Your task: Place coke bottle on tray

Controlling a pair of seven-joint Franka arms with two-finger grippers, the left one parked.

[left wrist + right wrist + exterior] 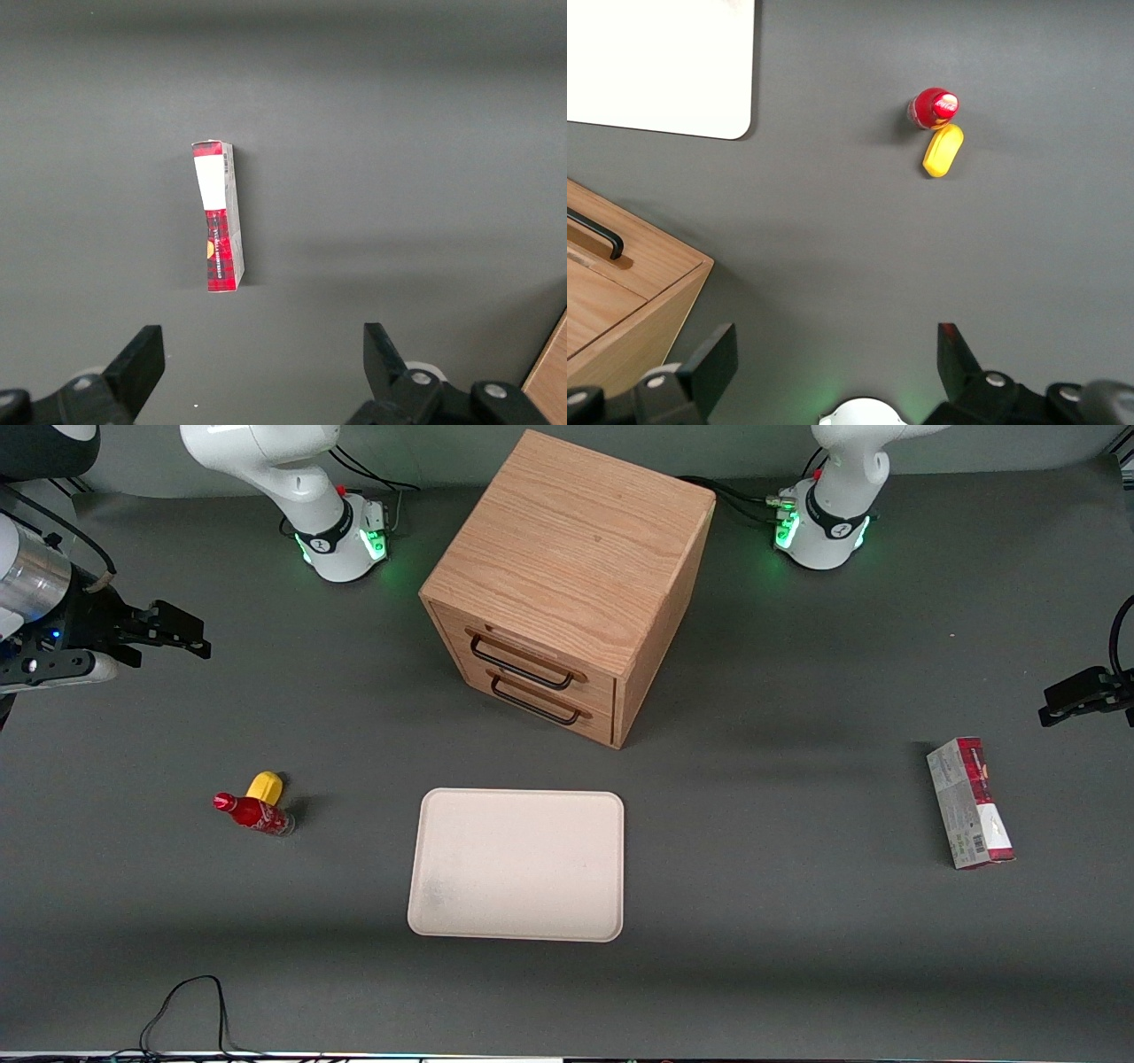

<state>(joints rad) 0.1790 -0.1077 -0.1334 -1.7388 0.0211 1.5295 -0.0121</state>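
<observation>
Black two-finger gripper [205, 644] hovers w/ fingers apart, holding nothing, toward working arm's end. 1 small clear red-capped coke bottle [252, 815] on table, touching 1 yellow rounded object [264, 786]; 1 cream-beige rectangular tray [516, 864] near.

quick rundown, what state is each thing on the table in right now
coke bottle: upright, red cap on, touching the yellow object, not on the tray
yellow object: on table
tray: flat, nothing on it
drawer box: both drawers closed
carton: lying on table
claw: open, raised, holding nothing
</observation>
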